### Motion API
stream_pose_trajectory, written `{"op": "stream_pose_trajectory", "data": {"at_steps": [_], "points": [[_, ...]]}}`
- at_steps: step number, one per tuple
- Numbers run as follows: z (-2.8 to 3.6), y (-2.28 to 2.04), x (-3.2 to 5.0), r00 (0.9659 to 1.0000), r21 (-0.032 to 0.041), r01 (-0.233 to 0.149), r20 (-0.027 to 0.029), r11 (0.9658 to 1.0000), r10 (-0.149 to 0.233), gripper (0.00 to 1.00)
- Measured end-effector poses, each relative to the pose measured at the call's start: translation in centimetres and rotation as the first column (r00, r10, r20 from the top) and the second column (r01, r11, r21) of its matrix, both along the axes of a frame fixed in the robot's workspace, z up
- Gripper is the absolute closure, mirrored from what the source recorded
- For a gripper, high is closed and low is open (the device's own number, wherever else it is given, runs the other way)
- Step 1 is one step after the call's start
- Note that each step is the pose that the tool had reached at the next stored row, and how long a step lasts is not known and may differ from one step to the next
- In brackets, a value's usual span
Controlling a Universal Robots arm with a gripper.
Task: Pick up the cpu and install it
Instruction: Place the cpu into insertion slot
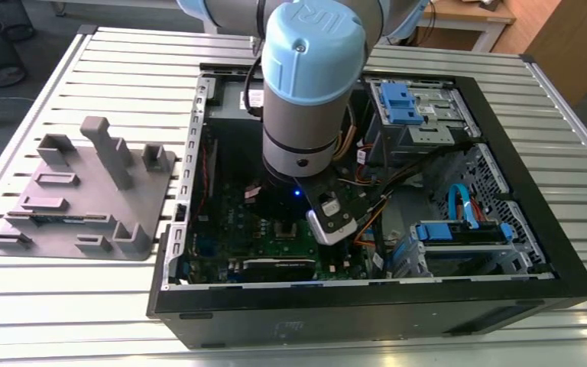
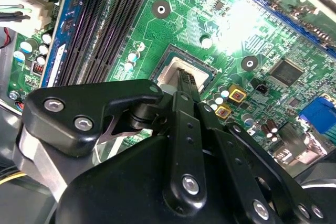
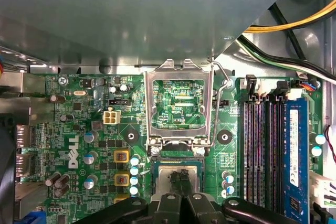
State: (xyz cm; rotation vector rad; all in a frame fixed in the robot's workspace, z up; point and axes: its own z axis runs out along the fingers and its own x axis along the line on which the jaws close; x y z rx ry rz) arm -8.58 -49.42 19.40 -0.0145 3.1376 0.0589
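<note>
While cpu lies in socket, hand above

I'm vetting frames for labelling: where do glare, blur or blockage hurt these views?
Second wrist view: white glare washes out part of the motherboard, and the hand blocks the foreground. First wrist view: even light, blurred metal panel. Exterior view: the case interior is dark.

Soft, even room light brightens the slatted table in the exterior view, but the inside of the computer case lies in shadow under my arm. In the second wrist view white glare burns out a patch of the motherboard, and my gripper reads near-black against it.
</note>
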Motion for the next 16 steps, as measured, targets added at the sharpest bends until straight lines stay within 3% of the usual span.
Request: {"op": "stream_pose_trajectory", "data": {"at_steps": [16], "points": [[2.81, 0.0, 0.0, 1.0, -0.0002, 0.0, 0.0001, 1.0, 0.0, 0.89]]}}
